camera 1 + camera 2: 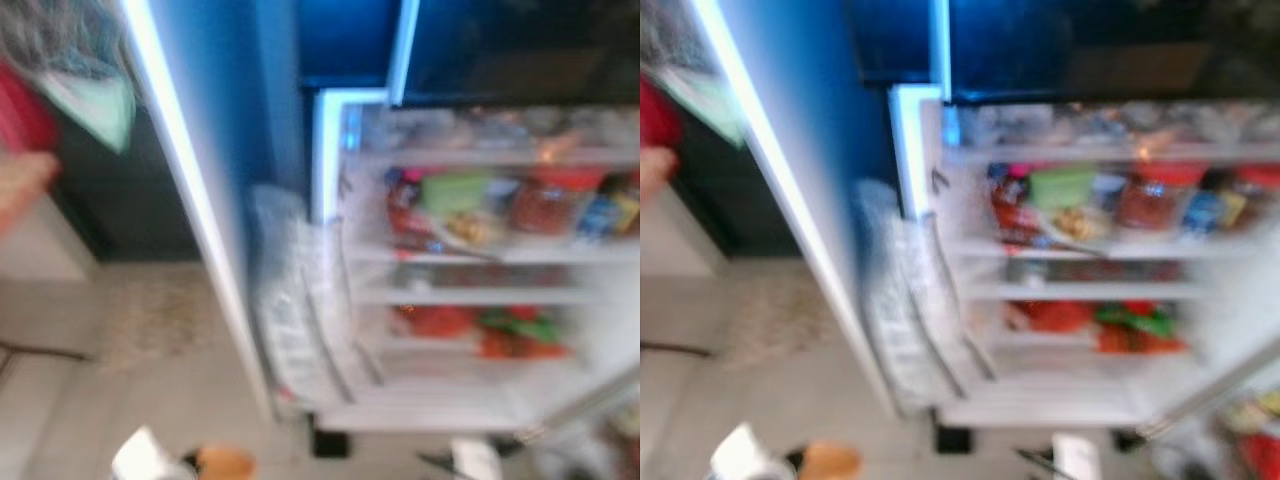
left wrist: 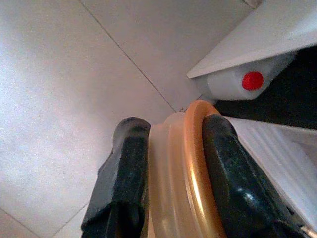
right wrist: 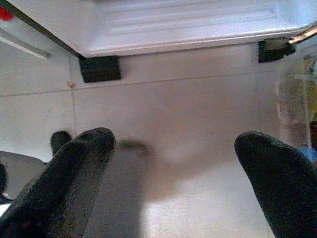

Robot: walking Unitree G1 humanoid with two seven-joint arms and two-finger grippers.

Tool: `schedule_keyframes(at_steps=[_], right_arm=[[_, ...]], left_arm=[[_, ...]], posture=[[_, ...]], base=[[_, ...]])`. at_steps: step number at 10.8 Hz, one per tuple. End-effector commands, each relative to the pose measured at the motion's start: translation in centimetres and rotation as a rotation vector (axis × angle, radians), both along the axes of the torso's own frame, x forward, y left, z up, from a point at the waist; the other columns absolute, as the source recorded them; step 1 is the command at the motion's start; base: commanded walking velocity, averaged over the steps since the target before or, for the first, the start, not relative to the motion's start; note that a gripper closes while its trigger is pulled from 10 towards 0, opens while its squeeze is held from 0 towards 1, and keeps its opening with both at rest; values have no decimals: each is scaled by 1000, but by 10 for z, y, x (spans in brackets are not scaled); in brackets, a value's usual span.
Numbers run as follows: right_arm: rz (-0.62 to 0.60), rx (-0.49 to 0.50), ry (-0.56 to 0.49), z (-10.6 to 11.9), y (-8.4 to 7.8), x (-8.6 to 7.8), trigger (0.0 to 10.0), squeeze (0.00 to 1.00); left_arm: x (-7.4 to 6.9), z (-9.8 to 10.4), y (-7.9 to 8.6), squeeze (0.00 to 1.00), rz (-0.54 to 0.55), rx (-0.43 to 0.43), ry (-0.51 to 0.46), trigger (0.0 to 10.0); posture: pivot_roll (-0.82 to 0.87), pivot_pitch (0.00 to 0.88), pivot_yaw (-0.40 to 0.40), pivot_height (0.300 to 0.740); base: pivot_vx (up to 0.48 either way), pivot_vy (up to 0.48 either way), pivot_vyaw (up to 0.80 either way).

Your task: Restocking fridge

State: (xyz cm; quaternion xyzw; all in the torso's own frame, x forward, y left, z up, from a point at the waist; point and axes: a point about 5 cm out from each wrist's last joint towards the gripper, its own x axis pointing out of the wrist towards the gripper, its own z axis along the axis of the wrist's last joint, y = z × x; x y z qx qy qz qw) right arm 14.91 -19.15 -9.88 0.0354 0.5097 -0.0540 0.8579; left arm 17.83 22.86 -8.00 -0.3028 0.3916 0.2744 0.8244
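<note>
Two head views, both blurred, are showing an open fridge (image 1: 480,270) filling the centre and right of the frame, the edge of a panel beside it showing as a long pale band from upper left to lower centre. Shelves (image 1: 1090,250) are carrying red, green and yellow items too smeared to identify; the door rack (image 1: 905,320) is sitting at the lower right. Pale tiled floor (image 1: 120,400) is occupying the lower left.

Left gripper (image 2: 173,168): its black fingers (image 2: 124,183) are pinching a translucent tan container with an orange rim (image 2: 190,168); the same orange shape is appearing at the bottom left edge of the head view. Beyond it, in the wrist view's upper right, a white jug with a red cap (image 2: 252,80) is lying under a white edge.

Right gripper (image 3: 178,163): fingers (image 3: 74,173) are spreading wide apart, holding nothing, hanging over floor tiles before the fridge's base and its black feet (image 3: 99,68)
</note>
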Motion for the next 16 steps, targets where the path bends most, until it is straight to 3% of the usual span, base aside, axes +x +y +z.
schedule_keyframes(at_steps=[1,7,12,13,16], right_arm=[[-9,-13,14,-1,-6,-5,10000,0],[0,-21,17,-1,-8,-5,10000,0],[14,-17,22,-1,-7,-5,10000,0],[17,-15,22,-1,-7,-5,10000,0],[39,-13,26,-1,-6,-5,10000,0]], left_arm=[[1,0,-3,0,-16,-4,6,10000],[1,-1,-6,0,-19,-10,7,10000],[2,-1,-8,0,-35,-24,-1,10000],[4,0,-10,0,-53,-27,-8,10000],[28,11,-20,0,-128,-44,-100,10000]], posture=[[-53,28,28,740],[-55,31,22,740],[-54,29,24,740],[-53,30,23,740],[-49,29,23,740]], base=[[0,-371,0],[0,-358,0],[0,0,0],[0,0,0],[0,0,0]])
